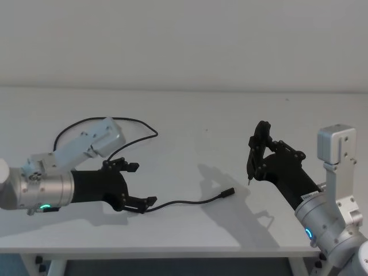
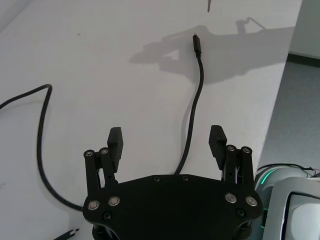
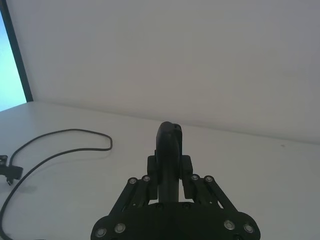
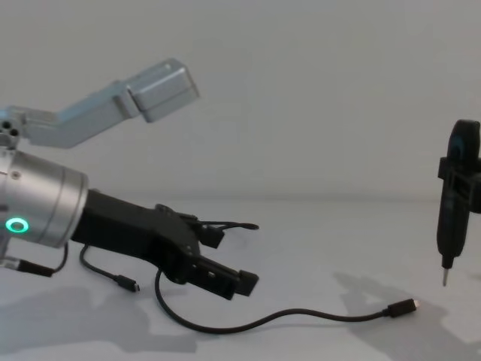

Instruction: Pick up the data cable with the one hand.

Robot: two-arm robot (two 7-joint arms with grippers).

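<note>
As data cable (image 1: 184, 202) lies beneath, left pincer (image 1: 144, 184) gapes wide, empty; right pincer (image 3: 169, 177) clamps pin-tipped tool (image 4: 453, 203).

The white surface (image 1: 195, 109) is lit softly, evenly and brightly, with no glare anywhere on it. Light comes from above and the right: the right claw (image 1: 261, 135) throws a grey, soft-edged shadow (image 1: 221, 178) leftward — apart from itself. The left forearm's green ring (image 4: 16, 225) glows. The wall (image 1: 184, 40) behind is a dimmer grey.
</note>
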